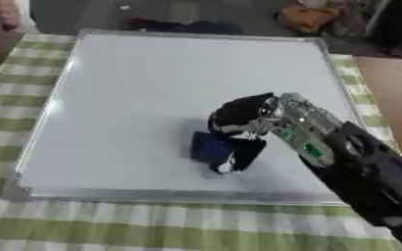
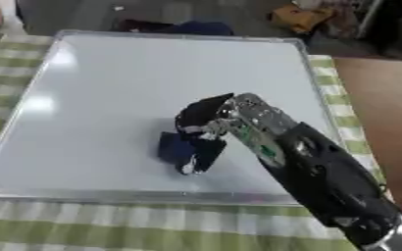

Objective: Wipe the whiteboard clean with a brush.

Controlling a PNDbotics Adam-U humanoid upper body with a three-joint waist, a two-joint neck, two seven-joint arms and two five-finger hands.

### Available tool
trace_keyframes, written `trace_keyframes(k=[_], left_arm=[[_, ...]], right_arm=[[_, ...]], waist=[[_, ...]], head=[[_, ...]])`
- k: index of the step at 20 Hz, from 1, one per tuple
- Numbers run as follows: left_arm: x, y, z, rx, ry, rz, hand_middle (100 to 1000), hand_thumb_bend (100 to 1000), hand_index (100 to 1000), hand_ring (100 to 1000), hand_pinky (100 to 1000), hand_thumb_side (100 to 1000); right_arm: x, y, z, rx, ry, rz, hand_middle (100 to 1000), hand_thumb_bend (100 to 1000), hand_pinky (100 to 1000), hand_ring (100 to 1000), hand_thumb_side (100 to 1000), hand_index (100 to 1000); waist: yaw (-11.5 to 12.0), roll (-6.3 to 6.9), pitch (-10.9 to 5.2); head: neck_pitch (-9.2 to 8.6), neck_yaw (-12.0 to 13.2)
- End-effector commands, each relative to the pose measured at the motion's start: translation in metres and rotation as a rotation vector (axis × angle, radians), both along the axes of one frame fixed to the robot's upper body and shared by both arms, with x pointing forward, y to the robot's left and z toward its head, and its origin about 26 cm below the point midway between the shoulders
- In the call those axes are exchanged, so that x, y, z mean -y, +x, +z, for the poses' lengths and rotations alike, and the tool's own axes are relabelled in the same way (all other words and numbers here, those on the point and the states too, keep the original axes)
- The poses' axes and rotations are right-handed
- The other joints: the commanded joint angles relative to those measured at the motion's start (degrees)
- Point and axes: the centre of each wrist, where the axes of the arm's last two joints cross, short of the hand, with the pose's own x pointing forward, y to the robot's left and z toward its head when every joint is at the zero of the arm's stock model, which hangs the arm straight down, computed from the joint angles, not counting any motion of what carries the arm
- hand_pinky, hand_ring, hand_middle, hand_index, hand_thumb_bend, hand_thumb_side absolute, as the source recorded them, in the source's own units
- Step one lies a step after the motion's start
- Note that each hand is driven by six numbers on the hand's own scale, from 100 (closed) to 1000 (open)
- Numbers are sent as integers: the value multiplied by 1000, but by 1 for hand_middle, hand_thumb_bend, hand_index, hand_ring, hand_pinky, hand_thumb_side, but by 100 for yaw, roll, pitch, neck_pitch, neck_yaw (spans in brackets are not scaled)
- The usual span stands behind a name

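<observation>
Right hand (image 1: 243, 125) fingers curl around the dark blue brush (image 1: 210, 148) on the whiteboard (image 1: 136, 83); tilt it and it could slip free.

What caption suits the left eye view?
Right hand holds a dark blue brush on the whiteboard.

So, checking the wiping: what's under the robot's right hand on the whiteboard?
Under the right hand a dark blue brush rests on the whiteboard, fingers curled down over it. The board surface beneath the brush and hand is covered, so any marks there cannot be seen.
</observation>
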Motion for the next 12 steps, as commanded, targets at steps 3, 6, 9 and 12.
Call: trace_keyframes(k=[3, 6, 9, 12], left_arm=[[0, -3, 7, 28, 10, -9, 781, 172, 682, 797, 634, 1000], [0, -3, 7, 27, 11, -10, 781, 171, 683, 798, 634, 1000], [0, -3, 7, 25, 13, -8, 780, 173, 682, 797, 633, 1000], [0, -3, 7, 27, 12, -6, 780, 172, 682, 796, 633, 1000]], right_arm=[[5, -4, 16, 47, -12, 9, 744, 324, 645, 787, 689, 100], [5, -7, 21, 60, -2, 11, 750, 329, 648, 787, 697, 100], [6, -13, 31, 87, 29, 13, 752, 326, 650, 786, 701, 100], [8, -21, 43, 125, 71, 21, 752, 317, 651, 782, 709, 100]], waist=[[-5, 42, -144], [-14, 48, -147], [-29, 54, -153], [-42, 64, -159]], head=[[-48, 6], [-52, 18], [-43, 37], [-24, 60]])
